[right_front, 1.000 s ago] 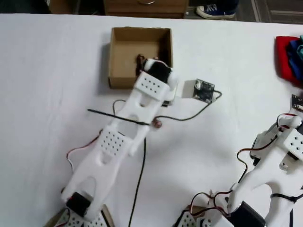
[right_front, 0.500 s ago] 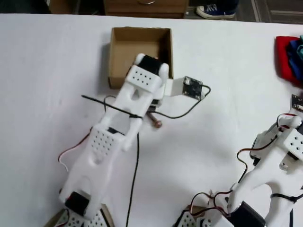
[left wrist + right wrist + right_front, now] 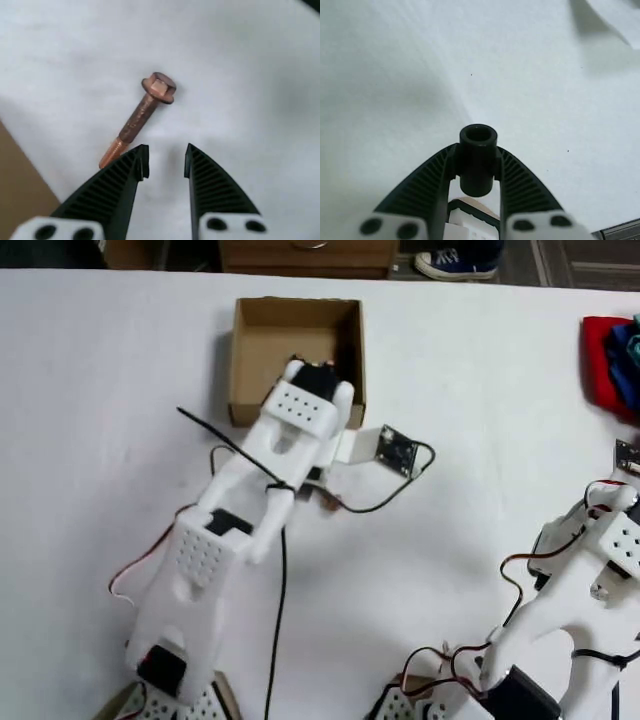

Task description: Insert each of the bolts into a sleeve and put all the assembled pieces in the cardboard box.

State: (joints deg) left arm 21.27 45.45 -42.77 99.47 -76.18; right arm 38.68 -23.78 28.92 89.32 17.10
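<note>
A copper bolt [image 3: 142, 116] with a hex flange head lies on the white table, just beyond the tips of my left gripper [image 3: 164, 161]. That gripper is open by a narrow gap with nothing between its fingers. From above, the bolt [image 3: 326, 498] peeks out beside the left arm [image 3: 290, 435], a short way in front of the cardboard box [image 3: 250, 350]. My right gripper [image 3: 477, 156] is shut on a black sleeve [image 3: 478, 159], held upright with its bore showing, above bare table. The right arm [image 3: 600, 550] stands at the table's right side.
A corner of the cardboard box [image 3: 17, 192] lies close beside the left gripper. The left wrist camera board [image 3: 398, 448] and its black cable [image 3: 380, 502] hang right of the arm. A red cloth [image 3: 610, 355] sits at the right edge.
The left arm has swung to the left and pulled back a little along the box's front wall. The bolt has stayed in place. The right arm has not moved.
</note>
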